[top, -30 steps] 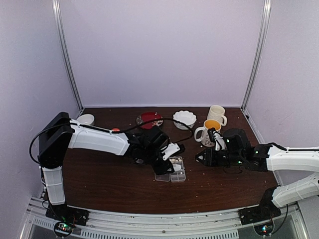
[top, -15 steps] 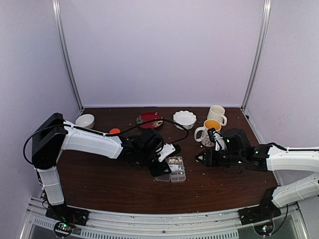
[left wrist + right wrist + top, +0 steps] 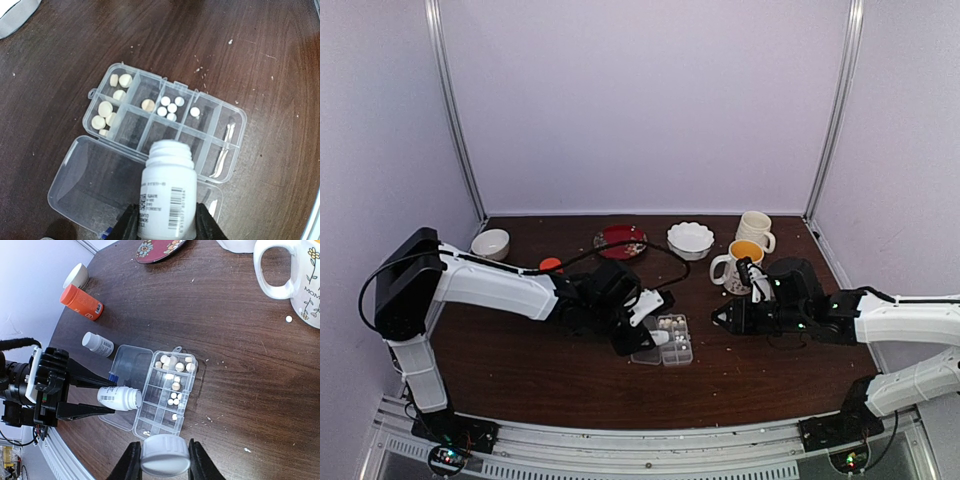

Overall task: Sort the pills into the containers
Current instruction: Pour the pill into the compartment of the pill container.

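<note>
Left hand (image 3: 166, 221) clamped on an open white bottle (image 3: 167, 192), mouth over the pill box (image 3: 239, 131); right hand (image 3: 164, 463) pinches a white cap (image 3: 165, 452).

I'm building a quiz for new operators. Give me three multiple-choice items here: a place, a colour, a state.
1. Where is the white cap? A: on a bottle. B: on the table. C: in the right gripper.
2. The plate is mainly: A: red. B: blue. C: green.
3. The white bottle in the left gripper is: A: capped, upright. B: uncapped, mouth toward the pill box. C: lying on the table.
Answers: C, the gripper clamps it; A, dark red in the top view; B, its open neck faces the pill box.
</note>
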`<move>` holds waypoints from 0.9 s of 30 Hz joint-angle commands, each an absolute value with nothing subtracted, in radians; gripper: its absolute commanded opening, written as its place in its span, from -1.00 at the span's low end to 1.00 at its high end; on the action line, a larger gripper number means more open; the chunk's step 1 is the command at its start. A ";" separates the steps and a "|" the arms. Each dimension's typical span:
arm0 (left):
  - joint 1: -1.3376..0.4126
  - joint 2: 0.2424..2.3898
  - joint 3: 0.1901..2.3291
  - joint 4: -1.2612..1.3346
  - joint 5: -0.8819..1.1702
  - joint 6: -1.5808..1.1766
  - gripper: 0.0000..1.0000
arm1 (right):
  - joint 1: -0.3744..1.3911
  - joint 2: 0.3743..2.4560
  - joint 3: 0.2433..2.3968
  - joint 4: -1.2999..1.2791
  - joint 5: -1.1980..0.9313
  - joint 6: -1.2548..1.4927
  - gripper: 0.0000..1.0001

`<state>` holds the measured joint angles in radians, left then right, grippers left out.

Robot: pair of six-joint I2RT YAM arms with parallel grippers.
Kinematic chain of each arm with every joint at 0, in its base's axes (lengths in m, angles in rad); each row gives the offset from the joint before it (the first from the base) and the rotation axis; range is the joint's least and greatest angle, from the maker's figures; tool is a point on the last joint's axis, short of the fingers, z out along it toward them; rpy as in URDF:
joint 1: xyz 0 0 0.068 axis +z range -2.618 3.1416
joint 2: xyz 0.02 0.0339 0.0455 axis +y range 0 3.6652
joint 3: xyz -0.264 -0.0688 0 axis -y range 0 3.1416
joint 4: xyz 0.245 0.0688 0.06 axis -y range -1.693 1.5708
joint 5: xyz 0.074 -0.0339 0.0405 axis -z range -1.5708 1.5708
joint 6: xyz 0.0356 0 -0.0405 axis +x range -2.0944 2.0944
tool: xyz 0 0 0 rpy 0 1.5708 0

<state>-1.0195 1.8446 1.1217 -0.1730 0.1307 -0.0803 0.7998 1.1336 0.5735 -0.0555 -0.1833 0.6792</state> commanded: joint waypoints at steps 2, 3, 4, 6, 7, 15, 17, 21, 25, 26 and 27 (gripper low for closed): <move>-1.011 1.823 1.147 -0.186 0.125 -0.069 -1.00 | 0.793 1.129 0.579 -0.035 -0.188 0.680 -1.00; -1.012 1.820 1.147 -0.186 0.122 -0.067 -1.00 | 0.793 1.130 0.578 -0.036 -0.188 0.680 -1.00; -1.012 1.821 1.144 -0.180 0.116 -0.064 -1.00 | 0.793 1.131 0.578 -0.034 -0.186 0.679 -1.00; -1.010 1.840 1.154 -0.188 0.112 -0.059 -1.00 | 0.793 1.137 0.578 -0.030 -0.187 0.679 -1.00; -1.008 1.849 1.177 -0.220 0.114 -0.056 -1.00 | 0.793 1.141 0.581 -0.029 -0.189 0.679 -1.00; -0.996 1.865 1.216 -0.265 0.123 -0.044 -1.00 | 0.793 1.152 0.589 -0.027 -0.195 0.678 -1.00; -0.995 1.867 1.227 -0.266 0.148 -0.043 -1.00 | 0.793 1.152 0.591 -0.031 -0.198 0.677 -1.00; -0.995 1.863 1.224 -0.258 0.144 -0.048 -1.00 | 0.793 1.149 0.582 -0.030 -0.191 0.677 -1.00; -0.995 1.846 1.209 -0.238 0.145 -0.046 -1.00 | 0.793 1.143 0.578 -0.033 -0.189 0.676 -1.00; -0.994 1.851 1.196 -0.218 0.140 -0.046 -1.00 | 0.792 1.144 0.577 -0.033 -0.188 0.676 -1.00; -0.992 1.864 1.191 -0.207 0.142 -0.047 -1.00 | 0.792 1.145 0.578 -0.032 -0.189 0.676 -1.00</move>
